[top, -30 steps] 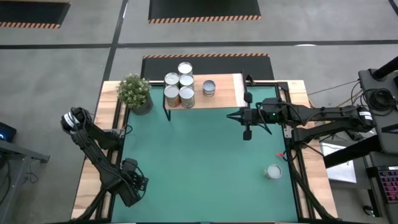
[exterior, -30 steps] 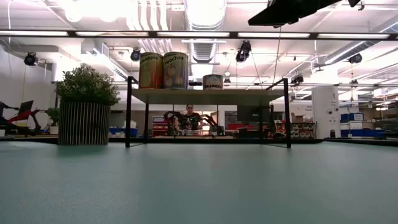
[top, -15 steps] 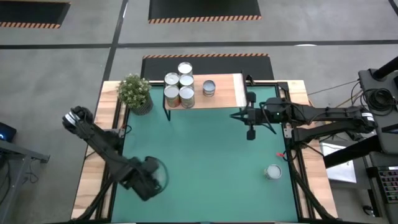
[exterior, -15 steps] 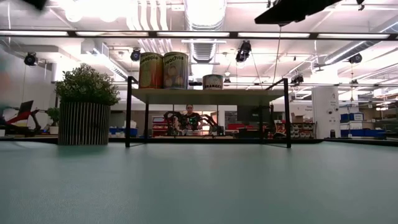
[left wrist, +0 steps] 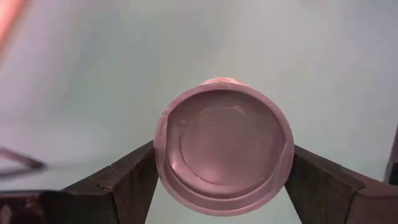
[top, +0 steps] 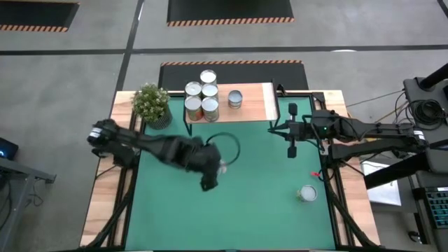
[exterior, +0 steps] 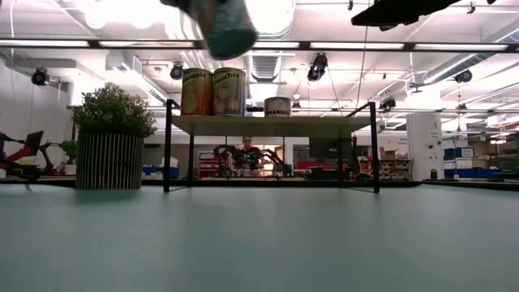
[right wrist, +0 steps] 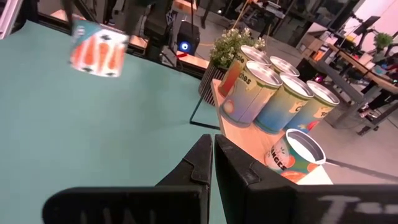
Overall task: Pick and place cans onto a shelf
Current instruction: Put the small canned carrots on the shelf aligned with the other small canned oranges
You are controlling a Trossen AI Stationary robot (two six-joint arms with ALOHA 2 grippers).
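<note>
Within the last second, the left pincer (top: 218,166), clamped on a can (left wrist: 224,146), was swung from the near desk (top: 266,217) edge toward the shelf (top: 252,105), indicating transport under way. The right pincer (top: 292,131), pressed together, was held beside the shelf.

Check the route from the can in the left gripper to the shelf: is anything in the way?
Nothing visible blocks it. The left gripper holds a can above bare table. The shelf has free board right of its six cans; the right gripper, shut, hangs nearby.
</note>
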